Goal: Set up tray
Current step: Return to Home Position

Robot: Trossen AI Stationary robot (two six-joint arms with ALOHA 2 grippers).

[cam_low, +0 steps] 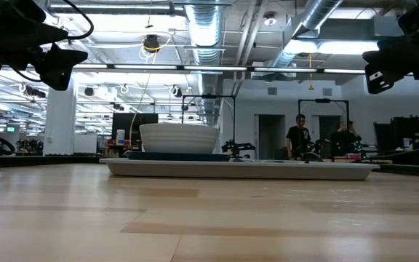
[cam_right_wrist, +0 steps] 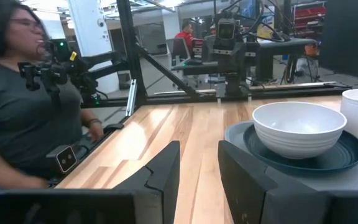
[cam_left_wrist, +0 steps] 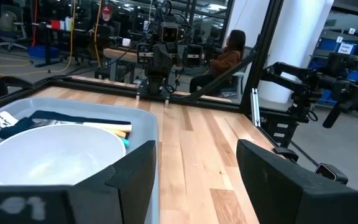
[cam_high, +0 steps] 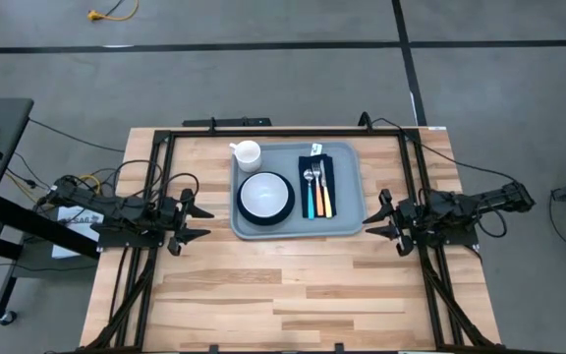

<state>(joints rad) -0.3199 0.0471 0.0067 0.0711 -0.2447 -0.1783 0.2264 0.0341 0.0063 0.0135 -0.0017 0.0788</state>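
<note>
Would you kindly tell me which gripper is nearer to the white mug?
Left. The left gripper is just off the left edge of the tray, on the side holding the white mug; the right gripper is past the tray's opposite edge.

Tray (cam_high: 347,202): large, flat, grey-blue, rectangular, with rounded corners and a low raised rim. It lies level on the wooden surface (cam_high: 263,295), base fully down, not tilted. Its long sides run left to right. It sits in the far half of the surface, roughly midway between the two side edges.

Loaded:
- White mug (cam_high: 247,153), upright in the far-left corner.
- White bowl (cam_high: 266,195) on a dark round plate (cam_right_wrist: 347,158), left of centre.
- Dark napkin (cam_high: 330,169) on the right part, with three pieces of cutlery (cam_high: 317,197) side by side on it.
</note>
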